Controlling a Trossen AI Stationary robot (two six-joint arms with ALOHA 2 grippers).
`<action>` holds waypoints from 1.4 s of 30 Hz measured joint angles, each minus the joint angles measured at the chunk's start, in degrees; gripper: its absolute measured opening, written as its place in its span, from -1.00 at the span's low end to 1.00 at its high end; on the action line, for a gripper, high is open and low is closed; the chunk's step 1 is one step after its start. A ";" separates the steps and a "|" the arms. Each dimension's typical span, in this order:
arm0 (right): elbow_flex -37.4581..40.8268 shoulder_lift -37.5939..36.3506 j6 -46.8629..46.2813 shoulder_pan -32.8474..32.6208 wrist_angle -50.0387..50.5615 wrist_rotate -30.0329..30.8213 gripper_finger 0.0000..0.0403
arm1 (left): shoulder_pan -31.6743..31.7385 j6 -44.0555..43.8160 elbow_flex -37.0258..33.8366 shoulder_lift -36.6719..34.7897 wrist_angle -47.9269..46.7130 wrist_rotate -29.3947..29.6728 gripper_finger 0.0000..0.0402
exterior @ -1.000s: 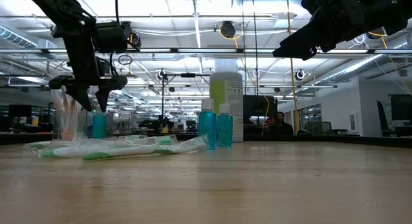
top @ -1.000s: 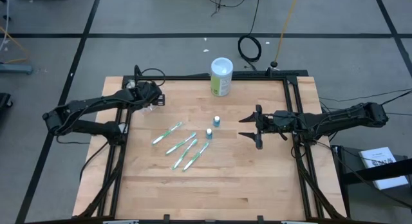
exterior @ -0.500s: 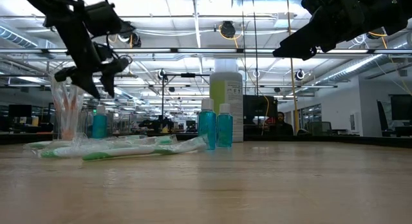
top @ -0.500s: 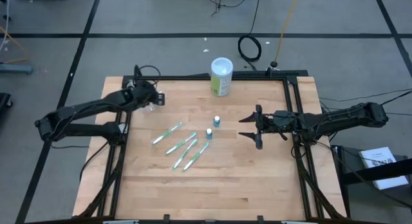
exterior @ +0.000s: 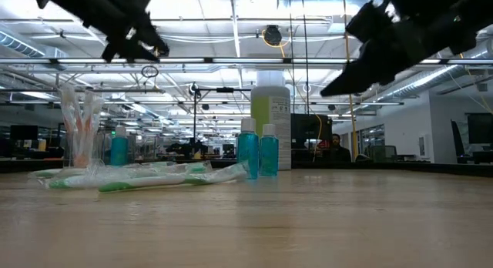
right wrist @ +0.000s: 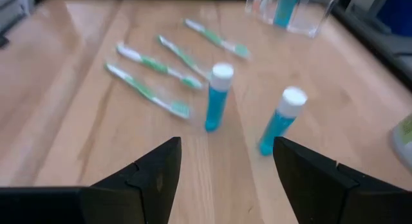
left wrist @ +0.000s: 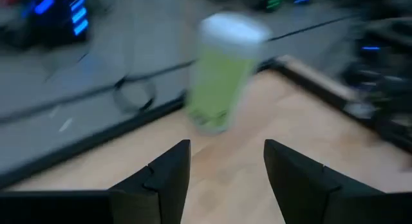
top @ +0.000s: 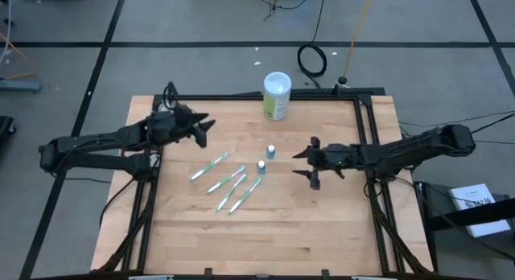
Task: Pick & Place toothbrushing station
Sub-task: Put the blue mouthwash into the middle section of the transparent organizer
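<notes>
The clear cup (exterior: 81,137) stands on its base at the table's far left, with pale pinkish toothbrushes and a teal tube (exterior: 118,149) in it; it also shows in the right wrist view (right wrist: 290,8). In the high view my left gripper hides it. Several green-and-white toothbrushes (top: 229,183) lie flat mid-table. Two teal white-capped tubes (top: 271,151) (top: 261,165) stand upright beside them. My left gripper (top: 204,127) is open and empty, raised above the cup (exterior: 135,37). My right gripper (top: 299,162) is open and empty, right of the tubes, facing them (right wrist: 225,179).
A bigger green-and-white canister (top: 277,96) stands at the table's far edge; it shows ahead of the left fingers (left wrist: 222,76). A black frame rail (top: 366,143) runs along the table's right side. Bare wood (top: 265,240) lies toward the near edge.
My left gripper has risen from beside the cup and swung toward the table's right, now facing the canister. My right gripper has gone a little toward the table's left, toward the tubes. The cup, brushes and tubes have stayed where they were.
</notes>
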State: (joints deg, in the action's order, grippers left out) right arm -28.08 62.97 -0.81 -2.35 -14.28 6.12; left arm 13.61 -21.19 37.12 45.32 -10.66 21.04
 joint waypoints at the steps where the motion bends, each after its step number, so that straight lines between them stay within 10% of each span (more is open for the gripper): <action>1: 0.00 2.02 -0.01 0.00 -1.20 0.12 0.18 | -2.03 2.17 0.00 0.02 2.08 -0.02 0.00; 13: 0.00 22.97 -3.60 3.82 -19.98 7.27 0.28 | -17.09 17.53 0.04 4.98 15.57 -0.13 0.00; 27: -1.55 43.43 -7.46 7.12 -43.09 2.80 0.38 | -17.36 18.12 0.04 8.99 21.02 -0.09 0.00; 42: -7.82 50.61 -7.46 9.94 -44.20 3.14 0.30 | -17.36 17.57 0.02 9.19 18.97 -0.13 0.00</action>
State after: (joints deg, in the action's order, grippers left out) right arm -35.90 113.58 -8.27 7.60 -58.48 9.27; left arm -3.75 -3.62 37.15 54.51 8.32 20.91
